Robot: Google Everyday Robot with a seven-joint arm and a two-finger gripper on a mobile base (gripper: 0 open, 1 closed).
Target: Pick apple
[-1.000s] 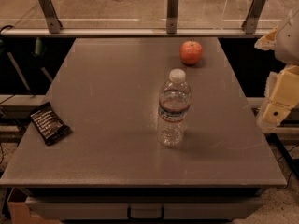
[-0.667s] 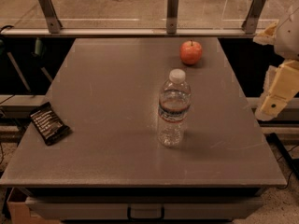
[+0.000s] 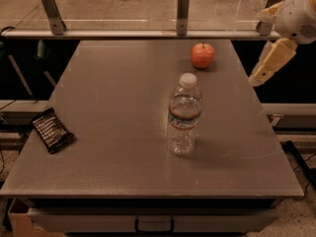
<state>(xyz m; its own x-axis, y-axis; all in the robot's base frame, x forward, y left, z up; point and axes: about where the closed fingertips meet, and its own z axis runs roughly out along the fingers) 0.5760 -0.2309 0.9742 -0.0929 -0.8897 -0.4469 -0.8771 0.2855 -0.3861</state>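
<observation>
The apple (image 3: 203, 55) is small, round and red-orange with a short dark stem. It sits on the grey table (image 3: 113, 112) near the far right corner. My gripper (image 3: 270, 63) is cream-coloured and hangs in the air just past the table's right edge, to the right of the apple and about level with it. It holds nothing that I can see and does not touch the apple.
A clear water bottle (image 3: 184, 115) with a white cap stands upright mid-table, in front of the apple. A dark snack packet (image 3: 53, 130) lies at the left edge. A glass barrier with metal posts (image 3: 183, 6) runs along the far edge.
My gripper has moved toward the far edge and to the left, closer to the apple's side of the table. The apple, bottle and packet have not moved.
</observation>
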